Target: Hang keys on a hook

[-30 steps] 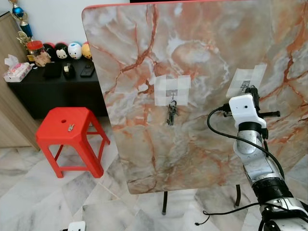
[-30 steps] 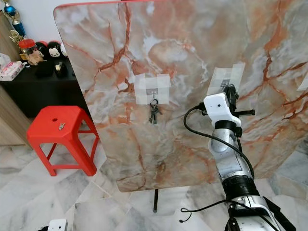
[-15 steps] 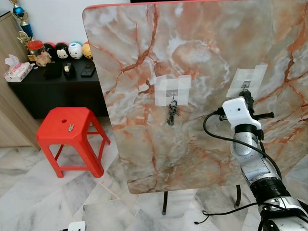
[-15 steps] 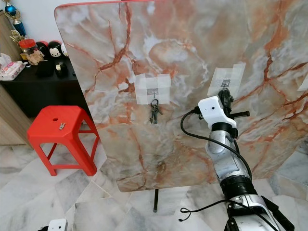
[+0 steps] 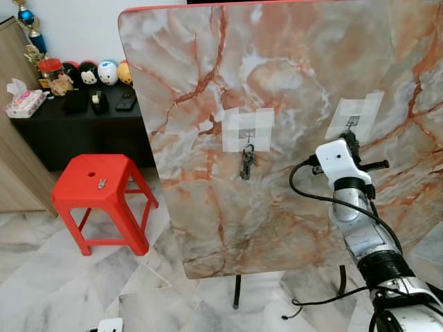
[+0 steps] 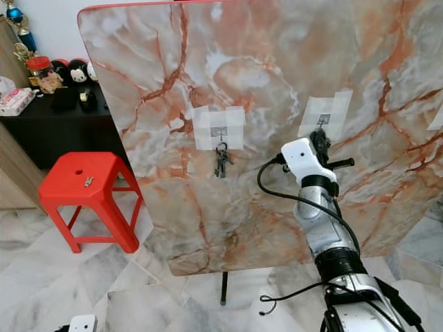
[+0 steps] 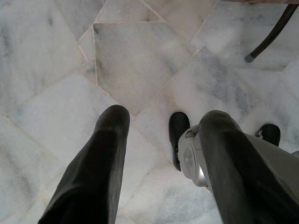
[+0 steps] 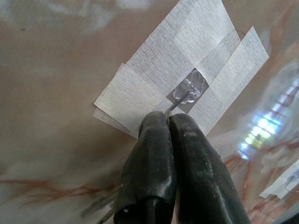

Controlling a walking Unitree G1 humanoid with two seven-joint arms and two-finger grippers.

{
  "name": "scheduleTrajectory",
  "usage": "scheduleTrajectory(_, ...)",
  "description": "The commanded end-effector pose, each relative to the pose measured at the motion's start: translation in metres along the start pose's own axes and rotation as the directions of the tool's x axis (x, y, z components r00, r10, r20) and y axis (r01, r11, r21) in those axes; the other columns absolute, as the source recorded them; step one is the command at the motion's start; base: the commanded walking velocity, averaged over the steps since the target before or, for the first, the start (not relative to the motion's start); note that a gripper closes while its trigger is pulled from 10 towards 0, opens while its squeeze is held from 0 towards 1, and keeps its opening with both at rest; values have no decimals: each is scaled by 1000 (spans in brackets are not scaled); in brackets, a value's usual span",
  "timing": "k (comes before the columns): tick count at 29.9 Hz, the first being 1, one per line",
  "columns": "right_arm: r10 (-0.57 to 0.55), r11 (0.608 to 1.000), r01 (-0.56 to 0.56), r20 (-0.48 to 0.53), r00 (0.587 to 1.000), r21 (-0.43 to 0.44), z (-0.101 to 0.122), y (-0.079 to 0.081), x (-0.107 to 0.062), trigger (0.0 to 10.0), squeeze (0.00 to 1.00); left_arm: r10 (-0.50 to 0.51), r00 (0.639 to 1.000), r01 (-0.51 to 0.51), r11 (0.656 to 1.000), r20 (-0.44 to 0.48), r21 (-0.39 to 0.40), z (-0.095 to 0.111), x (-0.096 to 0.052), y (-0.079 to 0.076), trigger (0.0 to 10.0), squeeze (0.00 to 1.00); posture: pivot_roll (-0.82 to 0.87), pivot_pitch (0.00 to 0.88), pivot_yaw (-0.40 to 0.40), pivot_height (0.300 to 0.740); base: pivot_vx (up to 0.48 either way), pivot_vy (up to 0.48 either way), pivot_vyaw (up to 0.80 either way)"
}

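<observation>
Right claw (image 8: 168,122) pinching a thin key ring, tip at the taped hook (image 8: 188,89) on the marble board (image 5: 277,83); hanging step, next slip ring over hook.

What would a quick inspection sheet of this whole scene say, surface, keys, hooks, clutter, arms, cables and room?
Surface: marble-pattern board, upright on thin black legs.
Job's things: key bunch hanging from the taped middle hook; second taped hook to its right, a thin metal piece held against it.
Clutter: red stool with a small metal object on top; black side table with toy heads, tissue pack, jar.
Grippers: right gripper at the second hook, jaws pinched shut on the thin metal piece; left gripper hanging over the floor, jaws apart.
Cables: black cable looping from the right wrist.
Surroundings: pale marble floor tiles, trophy in the corner.
</observation>
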State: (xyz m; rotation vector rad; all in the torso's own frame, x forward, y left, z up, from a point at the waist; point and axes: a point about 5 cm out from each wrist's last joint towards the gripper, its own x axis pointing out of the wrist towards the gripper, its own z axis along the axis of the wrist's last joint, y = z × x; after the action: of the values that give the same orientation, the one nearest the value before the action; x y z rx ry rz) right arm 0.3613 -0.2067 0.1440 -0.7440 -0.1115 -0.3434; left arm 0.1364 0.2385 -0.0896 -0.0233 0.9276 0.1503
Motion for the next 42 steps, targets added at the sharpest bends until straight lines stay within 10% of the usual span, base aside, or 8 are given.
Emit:
scheduleTrajectory(1,9,1000,-9,19,1000,7,7,-1,4,10000,0,4,1000,-4,1000,-7,6,-3,-1,3,10000,0,-73,4,12,740,0,0,0)
scheduleTrajectory(11,18,996,-19,8,1000,83,5,3,1,10000,0,5,1000,-5,1000,-9,11,-3,-1,3,10000,0,-72,4,14,740,0,0,0)
scheduleTrajectory(13,23,995,-24,9,1000,97,6,4,1,10000,251,5,1000,-5,1000,-9,11,-2,-1,3,10000,0,-72,5,14,740,0,0,0)
scheduleTrajectory(14,28,993,-30,14,999,111,6,4,0,10000,937,5,1000,-5,1000,-9,11,-2,-1,3,10000,0,-72,3,14,740,0,0,0)
scheduleTrajectory(16,32,993,-35,22,999,115,7,5,-1,10000,1000,5,1000,-5,1000,-9,11,-2,-1,3,10000,0,-72,5,15,740,0,0,0)
scheduleTrajectory(31,63,986,-73,73,995,148,2,12,-22,10000,1000,2,1000,-2,1000,-11,13,-3,-1,3,10000,0,-79,3,13,740,0,0,0)
scheduleTrajectory(34,90,978,-98,56,994,182,-7,14,-34,10000,0,1,1000,-1,1000,-11,13,-3,-1,3,10000,0,-80,3,10,740,0,0,0)
scheduleTrajectory(42,366,836,-93,-422,830,541,-99,57,-123,10000,0,-5,1000,5,1000,-12,24,-1,-1,3,10000,0,-128,12,25,740,0,0,0)
